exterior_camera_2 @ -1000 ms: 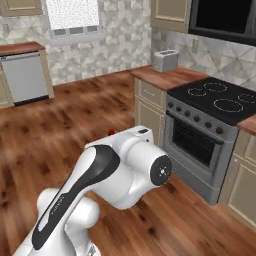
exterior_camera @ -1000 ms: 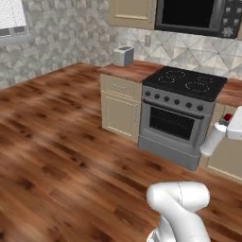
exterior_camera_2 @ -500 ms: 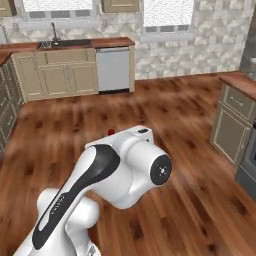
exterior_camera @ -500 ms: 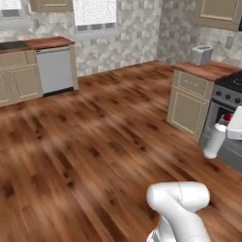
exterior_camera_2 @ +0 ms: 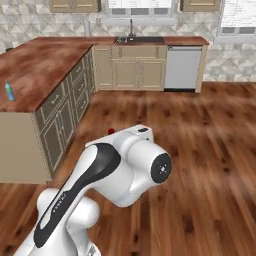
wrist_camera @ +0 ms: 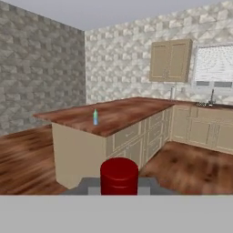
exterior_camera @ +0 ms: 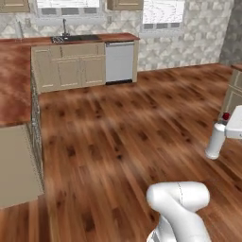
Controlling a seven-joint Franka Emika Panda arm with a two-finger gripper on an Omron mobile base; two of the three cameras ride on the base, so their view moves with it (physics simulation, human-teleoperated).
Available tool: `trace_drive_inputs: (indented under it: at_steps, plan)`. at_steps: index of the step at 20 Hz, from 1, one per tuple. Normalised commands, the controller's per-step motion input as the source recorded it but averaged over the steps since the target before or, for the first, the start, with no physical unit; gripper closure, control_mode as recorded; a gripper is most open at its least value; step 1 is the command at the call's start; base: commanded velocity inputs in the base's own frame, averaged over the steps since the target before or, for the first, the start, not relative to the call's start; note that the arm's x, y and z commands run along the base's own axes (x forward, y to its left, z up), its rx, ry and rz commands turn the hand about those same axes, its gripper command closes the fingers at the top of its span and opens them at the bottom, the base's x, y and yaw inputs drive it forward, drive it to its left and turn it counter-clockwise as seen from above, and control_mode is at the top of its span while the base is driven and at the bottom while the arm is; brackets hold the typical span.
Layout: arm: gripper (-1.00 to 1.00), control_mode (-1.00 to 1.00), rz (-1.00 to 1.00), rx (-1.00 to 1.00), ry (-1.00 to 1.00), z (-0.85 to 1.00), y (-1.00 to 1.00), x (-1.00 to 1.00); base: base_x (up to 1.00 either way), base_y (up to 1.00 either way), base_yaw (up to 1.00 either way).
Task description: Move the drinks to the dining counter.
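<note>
My gripper (exterior_camera: pixel 229 125) is shut on the white bottle (exterior_camera: pixel 216 141), one of the drinks, just below its red cap (exterior_camera: pixel 226 116). The bottle hangs over the floor at the right edge of the left base view. That red cap (wrist_camera: pixel 119 175) rises between the finger tips in the hand view, and peeks over the arm as a red dot (exterior_camera_2: pixel 111 131). The dining counter (wrist_camera: pixel 119 113), wide reddish-brown wood on a beige base, lies ahead of the hand. A blue-green bottle (wrist_camera: pixel 95 117) stands upright on it, also seen as a small blue-green bottle (exterior_camera_2: pixel 8 91) at the counter's (exterior_camera_2: pixel 45 65) left end.
A sink counter (exterior_camera: pixel 75 40) with beige cabinets and a white dishwasher (exterior_camera: pixel 119 61) runs along the back wall under windows. Open wood floor (exterior_camera: pixel 127 127) spreads between me and the counters. A beige cabinet corner (exterior_camera: pixel 235 92) stands at the far right.
The whole picture has swept sideways: the base turned from the stove toward the sink wall and the dining counter. The white bottle stays in the shut gripper.
</note>
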Motion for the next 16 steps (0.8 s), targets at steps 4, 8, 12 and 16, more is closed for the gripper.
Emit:
trace_drive_inputs:
  at_steps: [4, 8, 12, 16]
  plan:
    - [1.00, 1.00, 0.00, 0.00, 0.00, 0.00, 0.00, 0.00, -0.25, 0.78, 0.30]
    - [1.00, 1.00, 0.00, 0.00, 0.00, 0.00, 0.00, 0.00, 0.01, 0.86, 0.23]
    - [1.00, 1.00, 0.00, 0.00, 0.00, 0.00, 0.00, 0.00, 0.27, 0.77, 0.09]
    - [1.00, 1.00, 0.00, 0.00, 0.00, 0.00, 0.00, 0.00, 0.32, 0.80, 0.03]
